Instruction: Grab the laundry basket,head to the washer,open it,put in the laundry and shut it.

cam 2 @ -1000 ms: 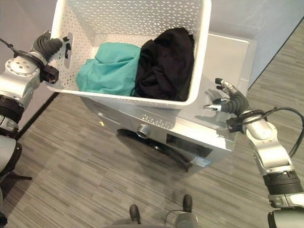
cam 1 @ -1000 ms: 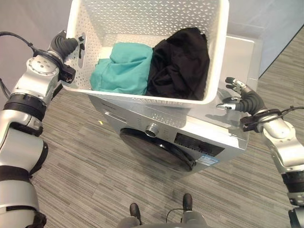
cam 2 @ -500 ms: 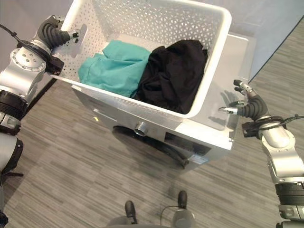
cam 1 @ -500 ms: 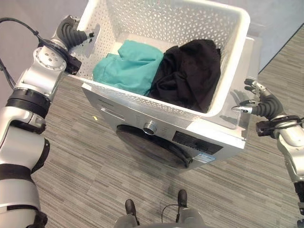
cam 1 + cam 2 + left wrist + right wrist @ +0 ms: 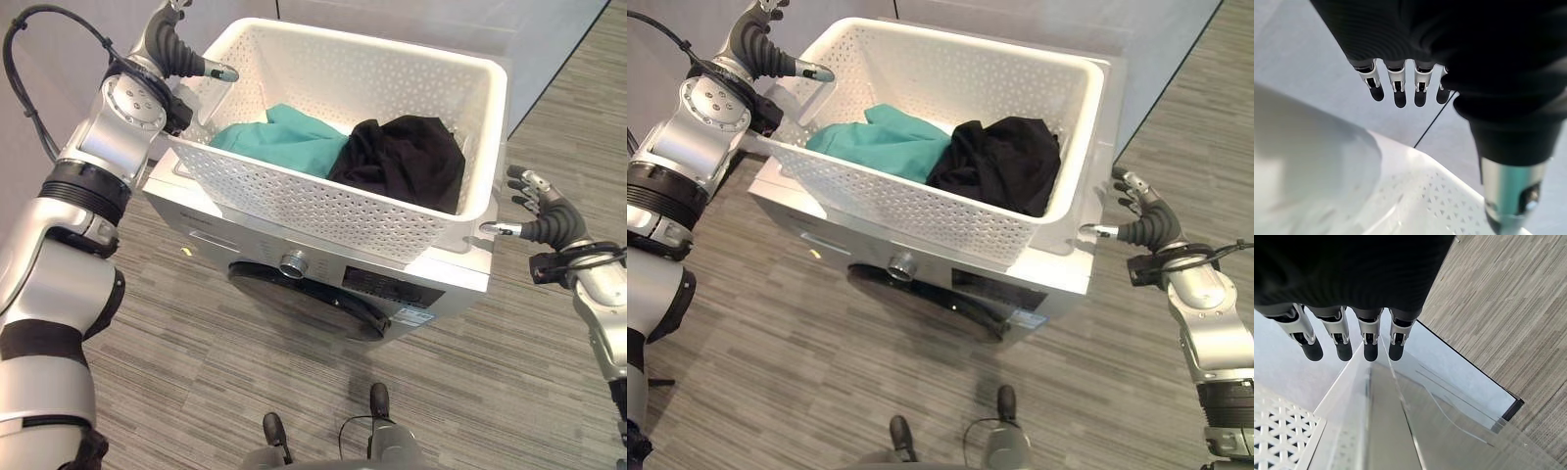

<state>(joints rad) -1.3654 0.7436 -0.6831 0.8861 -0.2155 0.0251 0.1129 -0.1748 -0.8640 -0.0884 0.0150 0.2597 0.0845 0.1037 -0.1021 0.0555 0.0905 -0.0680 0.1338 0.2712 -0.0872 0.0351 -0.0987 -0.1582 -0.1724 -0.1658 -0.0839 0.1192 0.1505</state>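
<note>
1 white perforated plastic laundry basket [image 5: 323, 201] (teal and black laundry [image 5: 392, 157] inside) is set atop the silver washer [image 5: 323, 279]. Left hand [image 5: 181, 59] and right hand [image 5: 539, 211] are held unclenched beside its ends, grasping nothing.

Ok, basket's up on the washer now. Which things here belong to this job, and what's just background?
Job:
white laundry basket, sitting on the washer
teal garment in the basket
black garment in the basket
front-load washer, door closed
left robot hand by the basket's left rim
right robot hand open, off the basket

Background:
striped floor
grey wall
</note>
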